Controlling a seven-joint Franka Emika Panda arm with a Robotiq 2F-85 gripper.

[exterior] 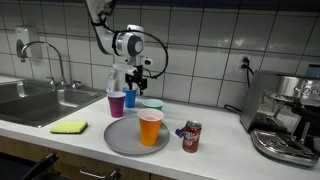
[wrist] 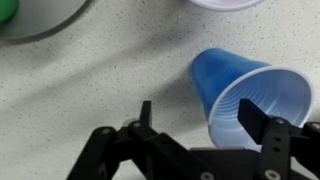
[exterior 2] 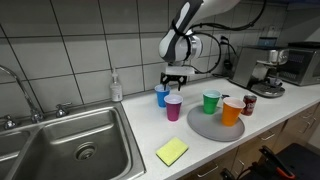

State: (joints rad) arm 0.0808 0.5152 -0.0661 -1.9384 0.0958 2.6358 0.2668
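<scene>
Wrist view: a blue cup (wrist: 250,95) stands upright on the speckled surface (wrist: 80,80), its open mouth facing the camera. The gripper (wrist: 200,112) hangs directly over it with its fingers spread apart. One dark finger (wrist: 255,115) lies over the cup's mouth, the other sits outside the near wall, so the rim falls between them. Whether either finger touches the cup cannot be told.

In both exterior views the blue cup (exterior: 130,97) (exterior 2: 161,96) is near the tiled wall, with a purple cup (exterior: 117,104) just beside it. Nearby, a grey plate (exterior: 120,140) carries an orange cup (exterior: 150,127). A green cup (exterior: 152,105) stands on the plate, and a soda can (exterior: 191,136) beside it. A yellow sponge (exterior: 69,127) lies near the sink (exterior: 30,100).
</scene>
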